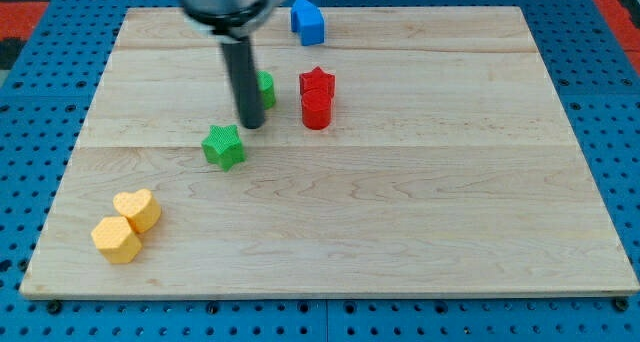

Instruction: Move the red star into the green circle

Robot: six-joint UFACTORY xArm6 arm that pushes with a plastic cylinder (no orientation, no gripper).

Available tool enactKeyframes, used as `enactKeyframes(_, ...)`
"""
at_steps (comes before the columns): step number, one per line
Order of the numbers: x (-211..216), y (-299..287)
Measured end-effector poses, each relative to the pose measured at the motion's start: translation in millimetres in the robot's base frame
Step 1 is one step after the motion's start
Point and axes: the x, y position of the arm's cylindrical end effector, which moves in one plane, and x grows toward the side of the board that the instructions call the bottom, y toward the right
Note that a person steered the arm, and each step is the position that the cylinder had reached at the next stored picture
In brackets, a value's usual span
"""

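The red star (pixel 317 82) lies near the table's (pixel 420 232) top edge, touching a red cylinder (pixel 316 110) below it. The green circle (pixel 265 88) sits just left, half hidden by my tip (pixel 250 125), so I judge no push has begun. This tool is a plain rod and holds nothing. A green star (pixel 224 146) lies nearby.

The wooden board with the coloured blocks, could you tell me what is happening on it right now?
A single arm with a dark rod is pushing blocks on the wooden board. My tip sits just left of the green circle, partly hiding it. The red star lies to the circle's right, apart from it, touching a red cylinder below it. A green star, two blue blocks and two yellow blocks lie elsewhere. The star has not yet reached the circle.
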Motion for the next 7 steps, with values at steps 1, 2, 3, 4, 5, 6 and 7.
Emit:
enactKeyframes(1, 0, 41)
enactKeyframes(2, 0, 69)
enactKeyframes(3, 0, 75)
enactKeyframes(4, 3, 107)
enactKeyframes(5, 6, 167)
enactKeyframes(6, -12, 180)
enactKeyframes(7, -33, 134)
